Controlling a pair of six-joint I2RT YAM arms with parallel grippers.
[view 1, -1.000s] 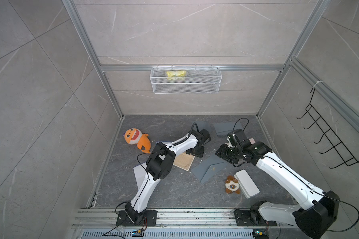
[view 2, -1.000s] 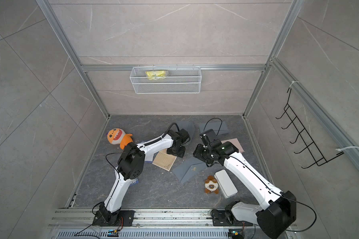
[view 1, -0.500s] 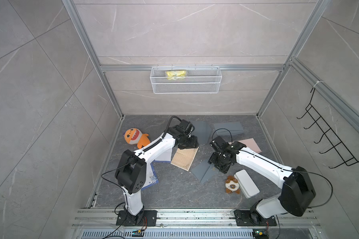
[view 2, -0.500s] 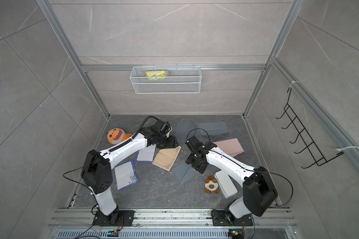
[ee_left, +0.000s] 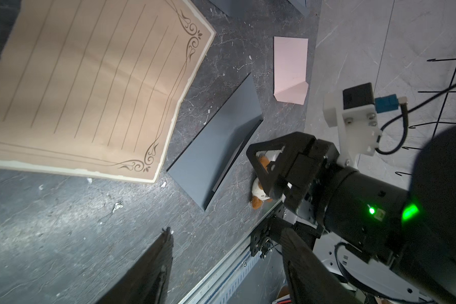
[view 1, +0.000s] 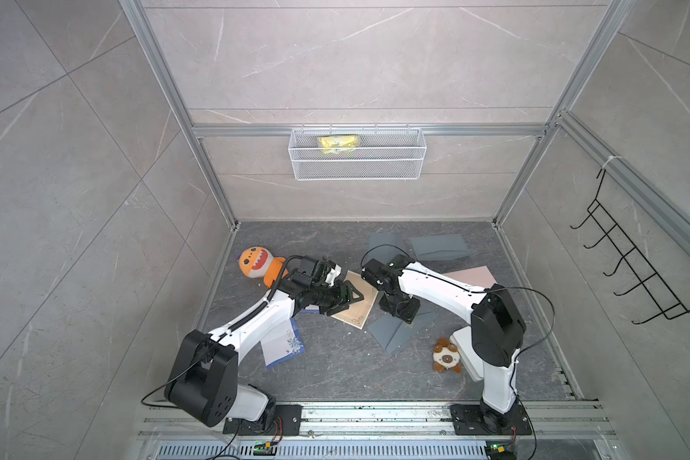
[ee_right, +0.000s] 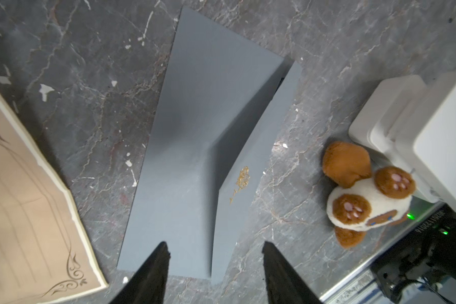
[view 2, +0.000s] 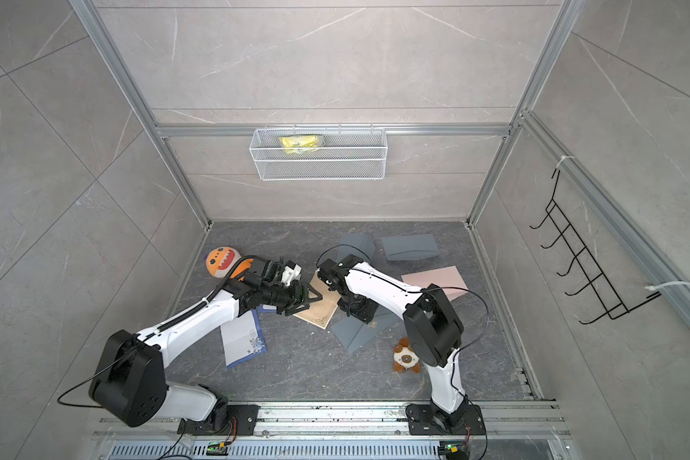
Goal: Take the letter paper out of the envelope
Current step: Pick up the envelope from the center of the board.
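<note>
Letter paper [view 1: 357, 308] already clear of grey envelope [view 1: 395, 334], flat on worktop [view 1: 335, 366] beside it, not touching. My left end effector [view 1: 351, 296] over paper's edge, released, empty. My right end effector [ee_right: 213, 247] above envelope, released, nothing between jaws. Paper likely light, thin, limp, quick to crease or tear. Flat lie gives little purchase; pinch free edge gently.

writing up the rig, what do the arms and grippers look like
The left arm and right arm have white links, black joint housings and black cables looping outside. The left gripper and right gripper are black with tapered fingers. The right wrist carries a white camera mount with a blue plug and green lights.
</note>
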